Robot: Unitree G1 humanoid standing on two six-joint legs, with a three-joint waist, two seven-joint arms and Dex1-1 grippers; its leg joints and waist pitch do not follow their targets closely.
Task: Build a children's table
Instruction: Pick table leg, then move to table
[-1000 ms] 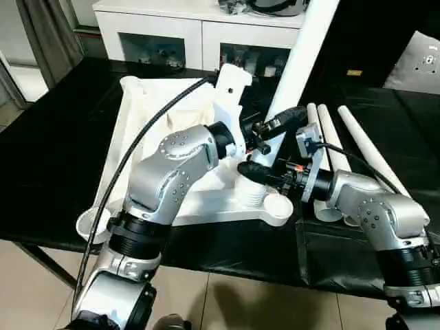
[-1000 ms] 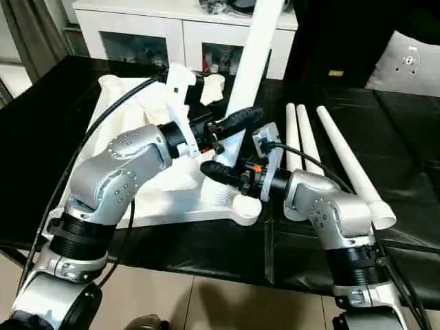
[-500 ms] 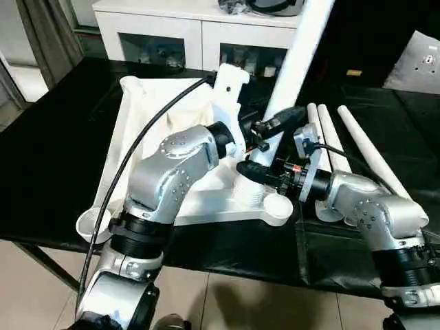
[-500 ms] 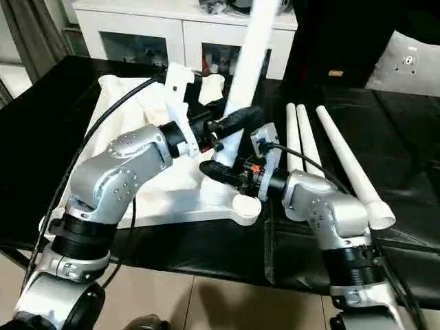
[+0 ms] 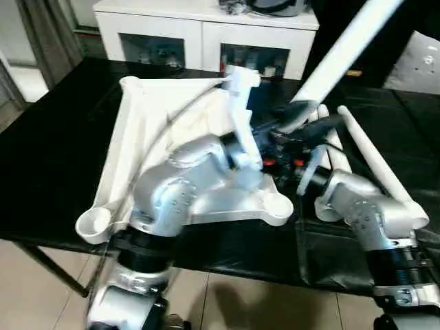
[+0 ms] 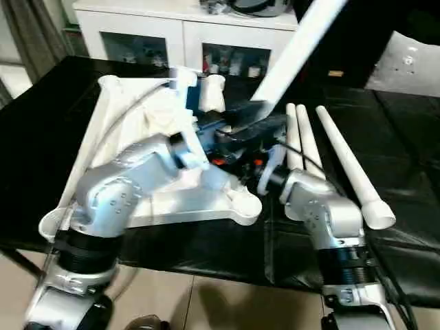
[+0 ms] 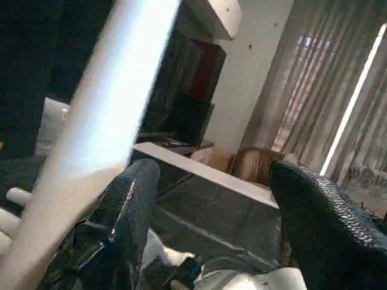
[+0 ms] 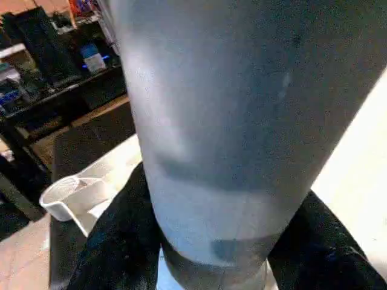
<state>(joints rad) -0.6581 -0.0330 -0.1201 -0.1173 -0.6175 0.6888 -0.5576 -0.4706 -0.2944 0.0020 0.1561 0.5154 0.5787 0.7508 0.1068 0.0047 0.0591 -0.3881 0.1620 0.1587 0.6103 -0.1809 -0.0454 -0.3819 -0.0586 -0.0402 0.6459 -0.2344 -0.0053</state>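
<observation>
The tilted leg point(image 5: 344, 51) slants from centre frame to the upper right, barring the way over the table top's point(image 5: 148, 130) near right corner, where both grippers crowd. Three loose legs point(image 5: 368, 155) lie across the right side (close together). Bare black worktable point(image 5: 48, 137) fills the left.

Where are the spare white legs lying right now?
In the left eye view, the three spare legs lie side by side on the black worktable, right of the upturned tabletop.
</observation>
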